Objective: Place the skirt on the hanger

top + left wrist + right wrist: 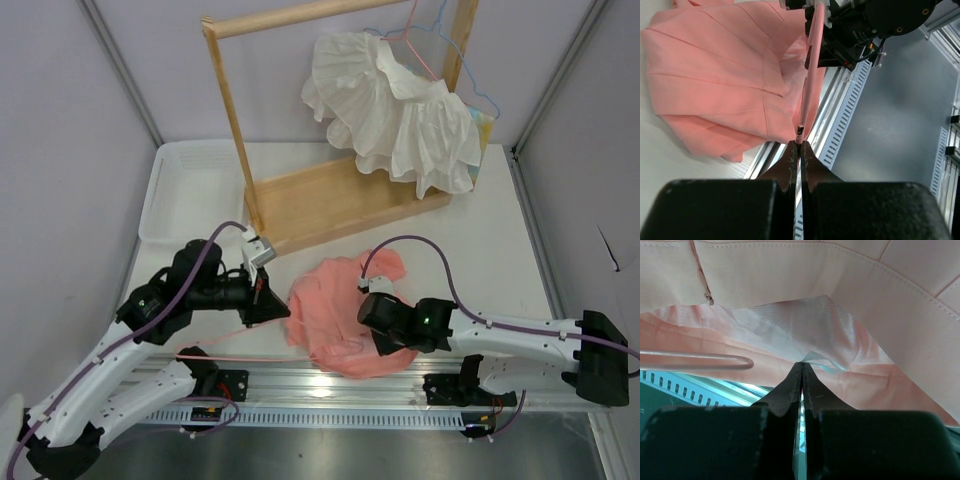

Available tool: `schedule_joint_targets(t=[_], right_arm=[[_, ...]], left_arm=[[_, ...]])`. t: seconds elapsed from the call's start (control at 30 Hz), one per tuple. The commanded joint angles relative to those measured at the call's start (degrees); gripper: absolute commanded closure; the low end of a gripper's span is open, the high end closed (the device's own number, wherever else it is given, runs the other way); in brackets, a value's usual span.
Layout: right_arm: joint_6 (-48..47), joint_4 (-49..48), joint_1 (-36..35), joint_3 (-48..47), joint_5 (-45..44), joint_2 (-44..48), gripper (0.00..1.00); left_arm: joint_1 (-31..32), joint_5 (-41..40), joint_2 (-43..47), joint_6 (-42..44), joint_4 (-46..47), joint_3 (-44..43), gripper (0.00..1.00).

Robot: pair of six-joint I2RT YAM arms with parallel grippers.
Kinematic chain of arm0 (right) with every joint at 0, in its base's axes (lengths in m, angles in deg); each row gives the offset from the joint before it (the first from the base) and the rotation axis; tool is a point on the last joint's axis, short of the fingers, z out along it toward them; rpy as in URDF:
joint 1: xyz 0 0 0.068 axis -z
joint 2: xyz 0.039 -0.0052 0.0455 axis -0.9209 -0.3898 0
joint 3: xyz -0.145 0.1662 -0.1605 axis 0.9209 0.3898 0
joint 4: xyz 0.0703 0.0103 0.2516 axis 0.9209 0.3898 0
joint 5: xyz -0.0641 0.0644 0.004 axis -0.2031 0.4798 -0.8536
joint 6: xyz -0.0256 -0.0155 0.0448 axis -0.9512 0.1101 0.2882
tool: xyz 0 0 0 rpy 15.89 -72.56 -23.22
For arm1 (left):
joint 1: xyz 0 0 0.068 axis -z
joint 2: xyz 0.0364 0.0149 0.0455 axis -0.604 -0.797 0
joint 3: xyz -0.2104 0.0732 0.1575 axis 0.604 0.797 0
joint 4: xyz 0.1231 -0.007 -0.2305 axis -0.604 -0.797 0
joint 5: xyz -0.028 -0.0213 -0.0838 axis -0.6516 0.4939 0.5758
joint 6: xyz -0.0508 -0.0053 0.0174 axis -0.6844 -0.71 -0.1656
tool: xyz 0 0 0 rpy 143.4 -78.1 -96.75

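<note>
The salmon-pink skirt [335, 290] lies bunched on the table near the front edge, between my two arms. My left gripper [272, 305] is shut on the thin pale-pink hanger [235, 356], whose wire runs low along the front rail towards the skirt. In the left wrist view the jaws [799, 145] pinch the hanger [810, 75] and its far end reaches over the skirt [715, 70]. My right gripper [375, 340] is shut on the skirt's edge. In the right wrist view its tips [802, 365] pinch the lining of the skirt [815, 270], with the hanger's rounded end [700, 361] just to the left.
A wooden rack [330, 195] stands at the back with a white ruffled garment [400, 105] hung on it and a light-blue hanger [482, 97] beside it. A white tray [190, 190] sits at the left. The aluminium rail [330, 385] runs along the front edge.
</note>
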Motion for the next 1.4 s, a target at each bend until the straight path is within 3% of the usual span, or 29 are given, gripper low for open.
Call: schedule_joint_targets(t=[0.0,0.27,0.6,1.37], right_arm=[[0.2,0.4,0.4,-1.5,-1.0,2.5,0.97],[0.8,1.1,0.6,-0.9,-0.3,4.6,0.98],[1.4,1.3,0.6,-0.1,0.5,5.5,0.99],[2.8,0.8,1.3,2.6,-0.4,7.8,0.99]], left_arm=[[1.4,1.4,-0.2,-4.0,8.3,3.3,1.0],[1.9,-0.4,-1.1,-9.8,21.8,10.7,1.0],[2.4,-2.1,-3.1,-11.5,30.7,15.8,1.0],[2.7,1.7,-4.8,-10.7,28.1,15.6,1.0]])
